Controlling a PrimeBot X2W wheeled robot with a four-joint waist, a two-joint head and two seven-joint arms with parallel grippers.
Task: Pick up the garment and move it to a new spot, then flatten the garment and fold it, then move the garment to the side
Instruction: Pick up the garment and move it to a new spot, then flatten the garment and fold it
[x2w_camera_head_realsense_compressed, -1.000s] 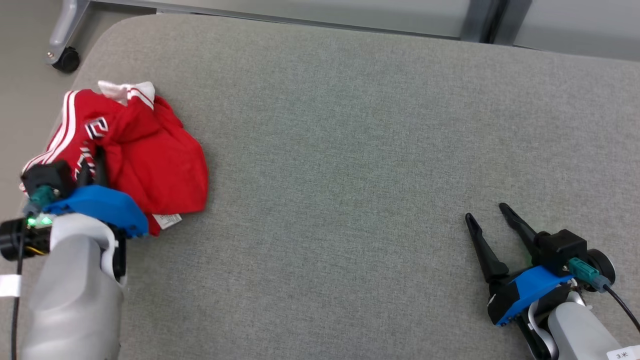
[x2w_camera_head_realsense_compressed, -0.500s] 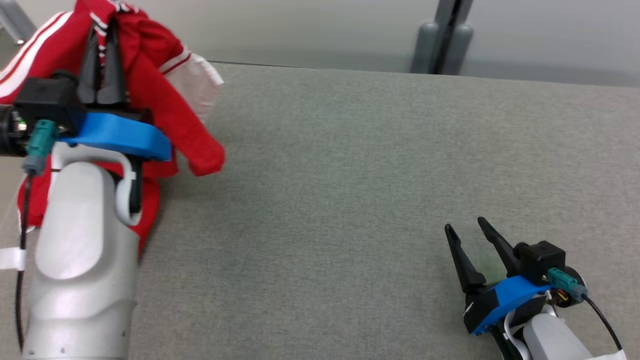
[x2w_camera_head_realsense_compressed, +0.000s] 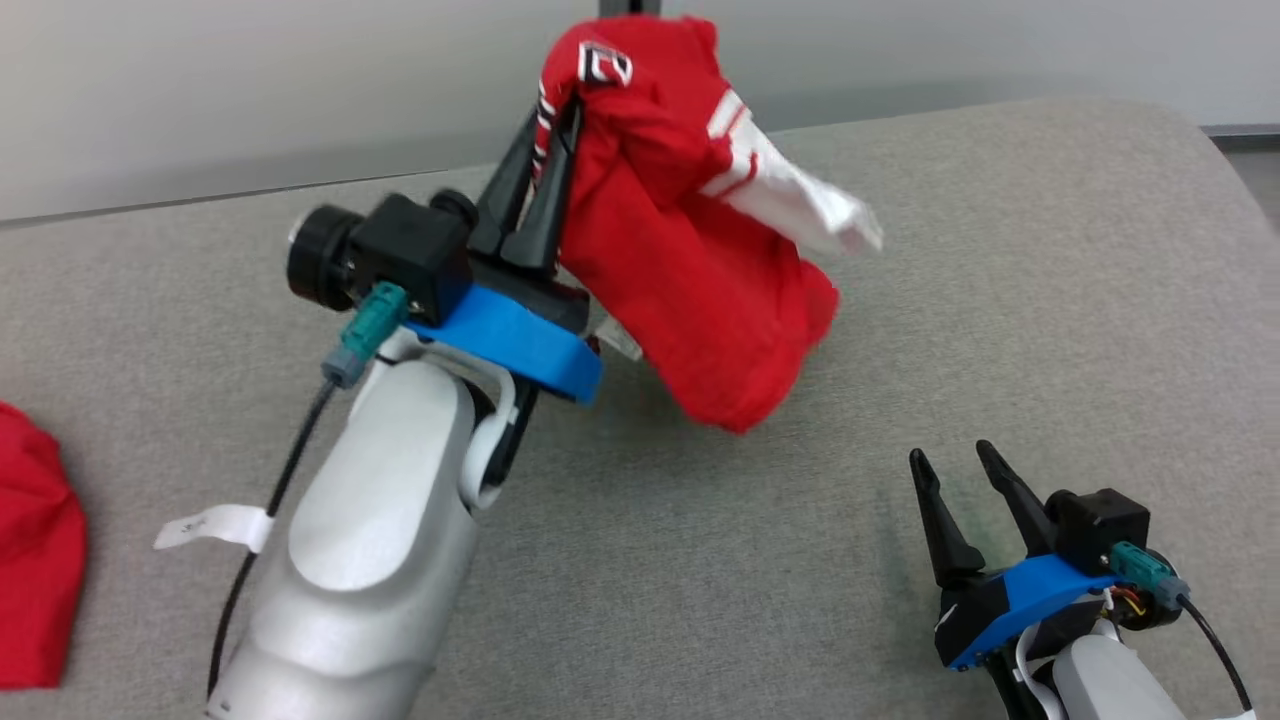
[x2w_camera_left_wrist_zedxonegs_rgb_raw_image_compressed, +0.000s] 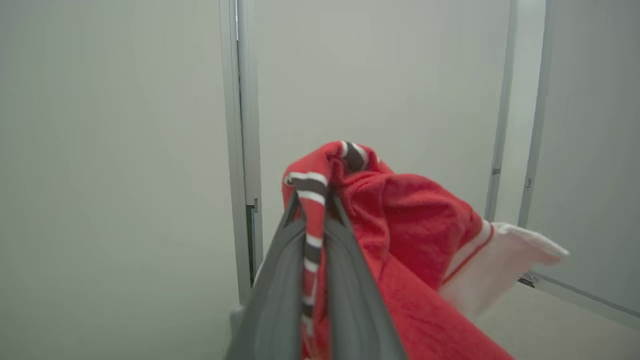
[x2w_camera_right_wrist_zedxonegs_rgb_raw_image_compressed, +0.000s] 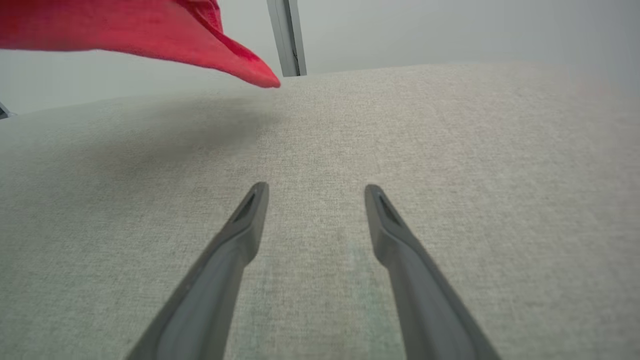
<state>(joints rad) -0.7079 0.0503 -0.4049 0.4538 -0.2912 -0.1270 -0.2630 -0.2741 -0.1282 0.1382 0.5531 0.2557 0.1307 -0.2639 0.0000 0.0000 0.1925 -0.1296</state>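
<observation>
Head view: left gripper jaws are clamping the garment at 12 o'clock, dangling it clear of the counter for carrying; right gripper is idling at 4 o'clock, jaws wide.

Each arm is clad in a smooth, pale grey forearm shell, on which a blue bracket and a boxy black camera block are mounted. A teal connector is plugged in beside the block, and a thin black cable bearing a white tag is led from it. The left gripper and right gripper are each formed of two long, dark, tapering fingers, slotted near the tips.
</observation>
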